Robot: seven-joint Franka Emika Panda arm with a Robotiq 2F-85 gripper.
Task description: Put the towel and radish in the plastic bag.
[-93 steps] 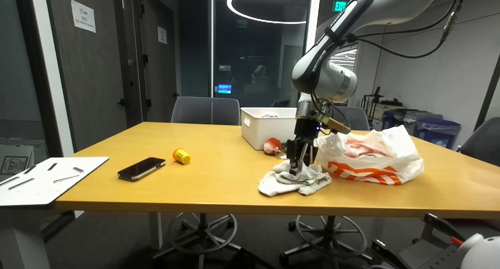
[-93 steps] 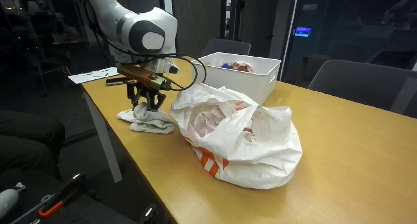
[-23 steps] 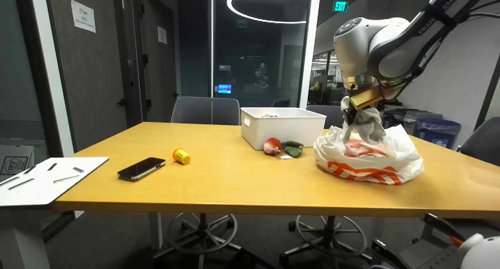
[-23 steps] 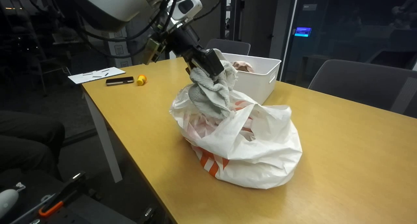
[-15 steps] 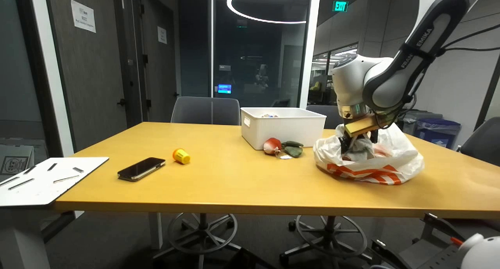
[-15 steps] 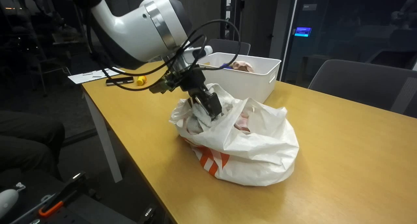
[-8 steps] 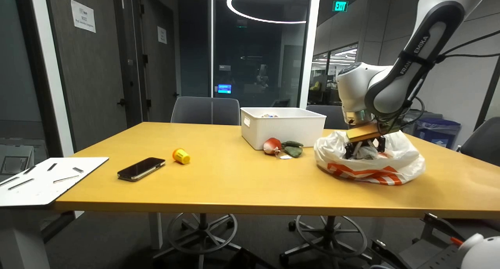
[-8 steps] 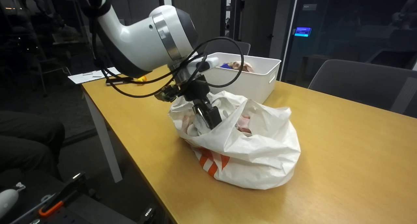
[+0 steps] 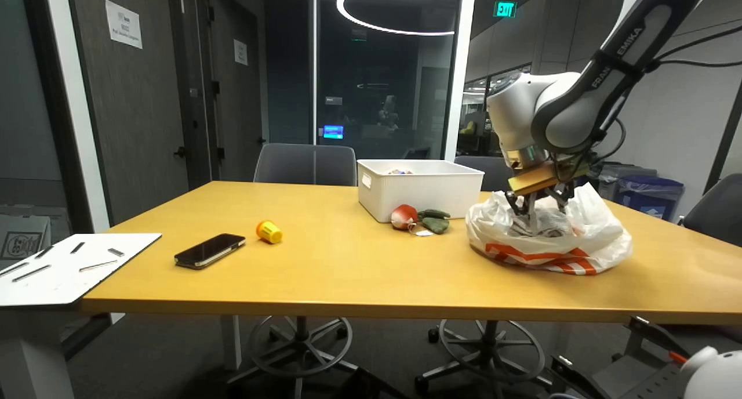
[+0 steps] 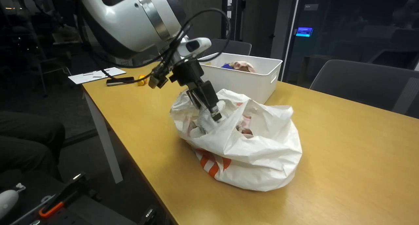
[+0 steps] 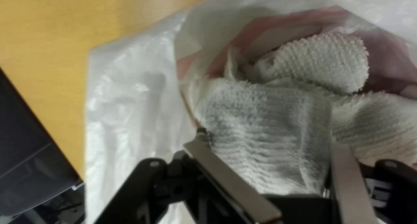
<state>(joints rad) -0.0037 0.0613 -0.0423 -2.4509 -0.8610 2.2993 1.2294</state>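
Note:
The grey-white towel (image 9: 546, 222) lies bunched inside the mouth of the white plastic bag (image 9: 524, 253). The bag has orange markings and shows in both exterior views (image 10: 262, 166). In the wrist view, the towel (image 11: 267, 119) lies below and between my fingers, with red-printed plastic around it. My gripper (image 9: 540, 207) is open, its fingers spread wide at the bag's mouth, tilted, just over the towel. The wrist view shows the fingers well apart (image 11: 270, 139). The red, round radish (image 9: 404, 216) lies on the table against the white box; the bag and box hide it in an exterior view.
The white box (image 9: 420, 193) with several items stands behind the radish. A dark green item (image 9: 436, 222) lies beside the radish. A yellow cup (image 9: 269, 231), a phone (image 9: 210, 251) and a white board (image 9: 75, 265) are farther along the table.
The towel went from the table, lifted in the gripper, down into the bag. The gripper then opened and has now risen slightly, leaving the towel there. The radish has not moved.

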